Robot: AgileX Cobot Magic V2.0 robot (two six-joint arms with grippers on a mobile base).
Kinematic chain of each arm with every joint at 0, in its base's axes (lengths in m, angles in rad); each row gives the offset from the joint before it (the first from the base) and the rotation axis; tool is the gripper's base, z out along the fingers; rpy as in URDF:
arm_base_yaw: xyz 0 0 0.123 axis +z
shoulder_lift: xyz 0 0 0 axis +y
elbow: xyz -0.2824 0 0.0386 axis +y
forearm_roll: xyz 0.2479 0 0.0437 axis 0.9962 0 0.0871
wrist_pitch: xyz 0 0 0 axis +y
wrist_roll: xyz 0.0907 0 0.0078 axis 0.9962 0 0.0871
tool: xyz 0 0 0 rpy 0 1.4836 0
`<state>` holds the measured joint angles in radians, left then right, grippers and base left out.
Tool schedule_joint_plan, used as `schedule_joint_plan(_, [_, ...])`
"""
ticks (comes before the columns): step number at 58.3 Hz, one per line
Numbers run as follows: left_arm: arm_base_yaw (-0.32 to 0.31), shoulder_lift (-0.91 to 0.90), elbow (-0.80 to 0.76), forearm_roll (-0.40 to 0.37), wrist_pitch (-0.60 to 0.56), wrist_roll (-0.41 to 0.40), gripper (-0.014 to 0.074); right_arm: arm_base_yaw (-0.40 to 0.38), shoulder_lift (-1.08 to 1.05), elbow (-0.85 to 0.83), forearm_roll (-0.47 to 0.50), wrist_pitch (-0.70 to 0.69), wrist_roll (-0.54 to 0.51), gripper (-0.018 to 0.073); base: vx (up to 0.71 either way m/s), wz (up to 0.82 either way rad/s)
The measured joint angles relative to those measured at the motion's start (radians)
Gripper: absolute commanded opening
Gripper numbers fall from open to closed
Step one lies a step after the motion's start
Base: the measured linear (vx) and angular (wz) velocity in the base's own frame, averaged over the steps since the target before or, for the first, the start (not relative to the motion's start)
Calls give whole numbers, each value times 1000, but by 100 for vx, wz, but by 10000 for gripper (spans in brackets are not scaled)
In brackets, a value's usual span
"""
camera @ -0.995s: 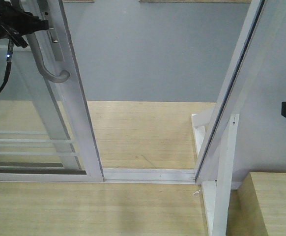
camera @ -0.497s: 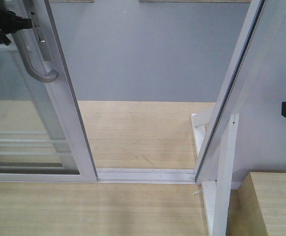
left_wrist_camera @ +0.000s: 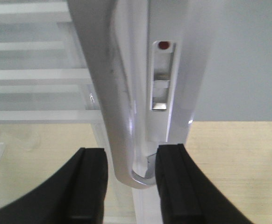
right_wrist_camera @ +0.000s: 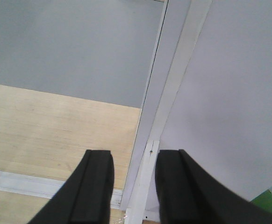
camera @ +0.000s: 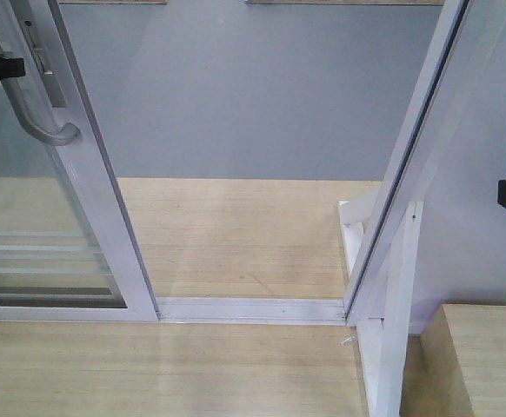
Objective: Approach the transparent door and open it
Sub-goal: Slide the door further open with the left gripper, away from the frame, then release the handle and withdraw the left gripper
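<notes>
Standing tall at the left of the opening, the door (camera: 88, 182) had its long axis running floor to ceiling, its white frame edge facing the gap and its glass with thin horizontal bars (camera: 36, 252) stretching away to the left. Its foot sat in the floor track (camera: 253, 309), which ran rightward to the fixed frame (camera: 409, 165) on the far side of the gap. The handle (camera: 31, 109), a curved grey metal bar, ran lengthwise along the door's edge stile and hooked back into it at the lower end. From the wrist view the left gripper (left_wrist_camera: 131, 184) straddled that bar near its lower curve, one finger either side with the handle (left_wrist_camera: 110, 93) between them; whether the pads actually pressed on the metal I could not tell. Just right of the handle sat a recessed latch plate (left_wrist_camera: 161, 77) with a red dot. I judged the door heavy and rigid, the glass fragile, the glossy frame and smooth metal slippery, so the handle looked the only sensible hold, pushed sideways along the track rather than pulled outward. The right gripper (right_wrist_camera: 133, 186) hung parted and empty near the fixed frame, well apart from the door, holding nothing.
</notes>
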<state>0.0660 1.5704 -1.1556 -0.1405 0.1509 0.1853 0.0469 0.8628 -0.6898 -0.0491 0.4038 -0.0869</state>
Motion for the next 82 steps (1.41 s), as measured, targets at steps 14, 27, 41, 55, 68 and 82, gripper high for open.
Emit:
schedule_joint_plan(14, [-3,-223,179,0,-7,-2,381,0,0,0,0,0,0,323,0,0])
schedule_joint_plan(27, [-3,-451,333,-19,-8,-2,381,0,0,0,0,13,0,323,0,0])
schedule_joint_plan(41, [-3,-702,511,-104,-7,-4,381,0,0,0,0,23,0,323,0,0])
schedule_joint_plan(55, [-3,-943,619,-109,45,-5,381,0,0,0,0,23,0,323,0,0])
schedule_joint_plan(68, [-3,-1041,625,-109,99,-5,381,0,0,0,0,23,0,323,0,0])
schedule_joint_plan(82, [-3,-1051,637,-66,99,-14,281,0,0,0,0,23,0,323,0,0])
